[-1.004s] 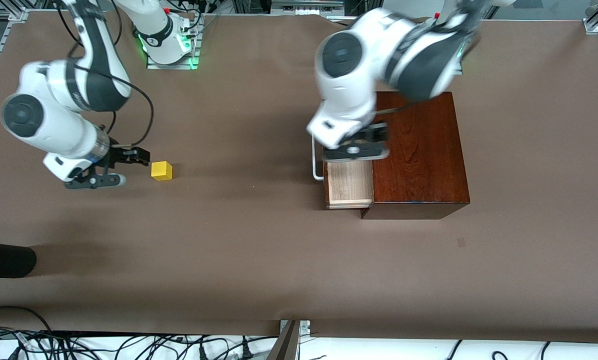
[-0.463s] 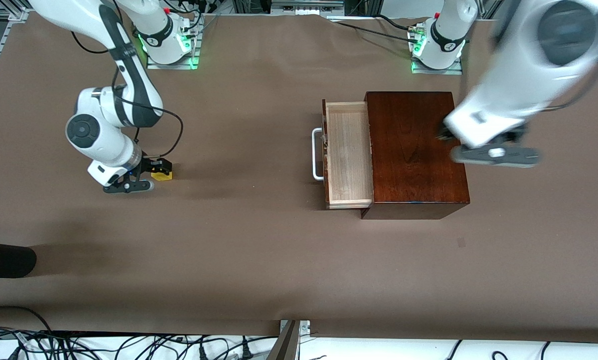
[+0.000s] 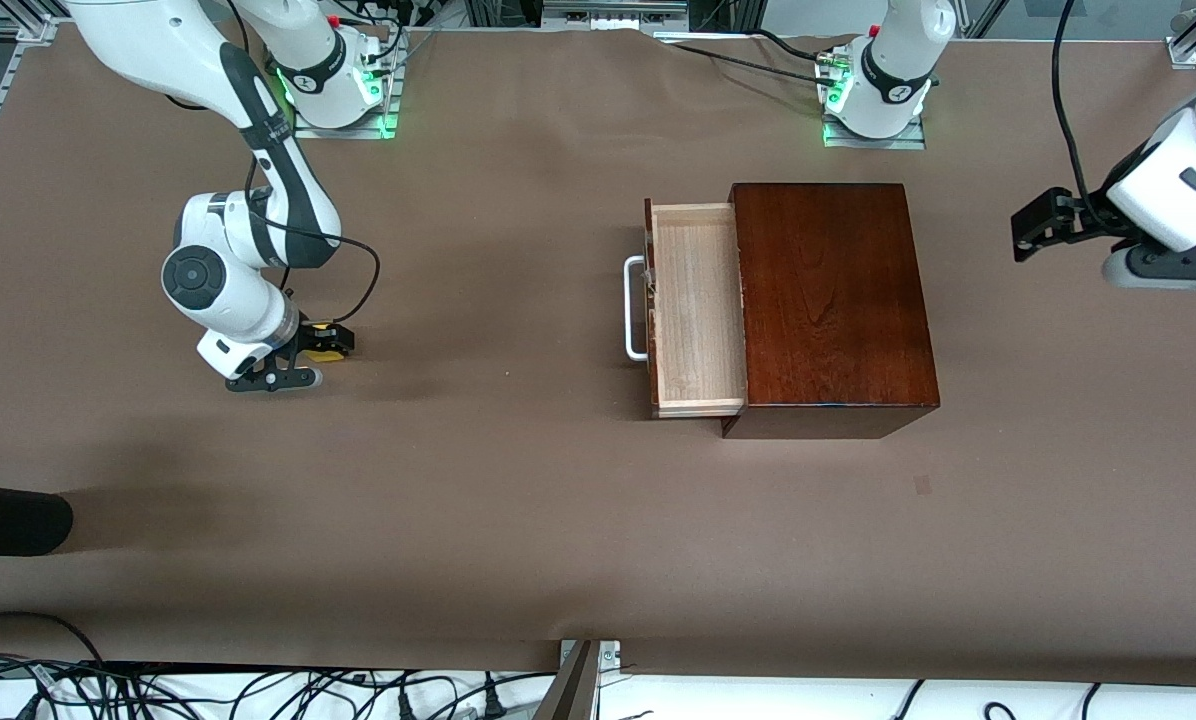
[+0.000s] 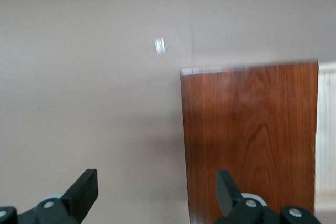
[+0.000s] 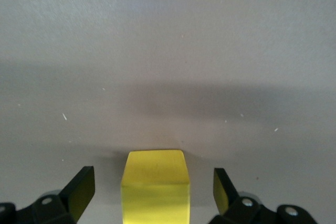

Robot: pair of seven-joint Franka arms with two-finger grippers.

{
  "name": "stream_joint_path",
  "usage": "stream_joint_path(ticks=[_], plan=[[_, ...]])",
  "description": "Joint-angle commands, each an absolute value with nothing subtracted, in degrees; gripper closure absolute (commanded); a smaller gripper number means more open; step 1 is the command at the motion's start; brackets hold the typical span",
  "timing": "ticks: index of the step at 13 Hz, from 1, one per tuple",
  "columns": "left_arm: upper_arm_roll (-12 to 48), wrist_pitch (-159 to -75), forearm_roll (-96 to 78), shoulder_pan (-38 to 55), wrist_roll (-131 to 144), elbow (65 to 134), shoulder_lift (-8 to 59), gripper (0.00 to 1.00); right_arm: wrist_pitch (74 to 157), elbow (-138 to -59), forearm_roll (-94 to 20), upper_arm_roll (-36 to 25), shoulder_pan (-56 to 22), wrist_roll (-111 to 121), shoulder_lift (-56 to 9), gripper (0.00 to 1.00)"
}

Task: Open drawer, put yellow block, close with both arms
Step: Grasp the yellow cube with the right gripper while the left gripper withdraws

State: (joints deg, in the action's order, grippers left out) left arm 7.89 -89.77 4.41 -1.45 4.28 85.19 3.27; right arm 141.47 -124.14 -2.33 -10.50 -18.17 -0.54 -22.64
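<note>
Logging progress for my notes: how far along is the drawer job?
Done: the drawer stands pulled out, tray bare. In hand: the right gripper, fingers open, straddles the yellow block on the table. The left gripper waits past the box. Left: grasp, drop in, close.

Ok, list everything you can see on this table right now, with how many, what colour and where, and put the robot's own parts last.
yellow block: one, bright yellow, on the table toward the right arm's end, between the right hand's open fingers.
drawer: one, pale wood tray with a white bar handle, pulled out of the box, nothing in it.
wooden box: one, glossy dark mahogany, toward the left arm's end.
table cover: one, brown, under everything.
dark object: one, black, at the table's edge at the right arm's end, nearer the camera than the block; cannot tell what.
right hand: one, black, open, around the block, fingers apart from its sides.
left hand: one, black, open, over bare table beside the box.
</note>
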Motion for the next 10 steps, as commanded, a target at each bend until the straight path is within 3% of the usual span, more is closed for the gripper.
stream_joint_path(ticks=[1, 3, 5, 6, 7, 10], plan=[[1.88, -98.17, -0.25, 1.56, 4.22, 98.87, -5.71, 0.00, 142.47, -126.29, -3.60, -9.76, -18.19, -0.97, -22.15, 0.08], [-0.53, -98.26, -0.35, 3.43, 3.70, 99.23, -5.19, 0.00, 142.38, -127.00, -3.60, -9.76, -18.19, -0.97, -22.15, 0.28], [0.17, -97.04, 0.35, 3.43, 4.48, 98.27, -3.96, 0.00, 142.03, -126.74, -3.52, -9.58, -18.19, -0.62, -22.06, 0.73], [0.26, -94.94, 0.44, 3.69, 4.48, 97.48, -3.78, 0.00, 140.99, -126.13, -3.52, -8.54, -18.19, -0.53, -21.54, 0.91], [0.26, -94.23, 0.44, 3.87, 4.40, 96.77, -3.34, 0.00, 138.45, -124.21, -3.52, -6.79, -18.19, -0.44, -20.66, 0.98], [0.18, -94.04, 0.44, 3.69, 3.78, 96.42, -2.90, 0.00, 123.71, -111.58, -3.43, -3.44, -18.19, -0.36, -20.57, 1.00]])
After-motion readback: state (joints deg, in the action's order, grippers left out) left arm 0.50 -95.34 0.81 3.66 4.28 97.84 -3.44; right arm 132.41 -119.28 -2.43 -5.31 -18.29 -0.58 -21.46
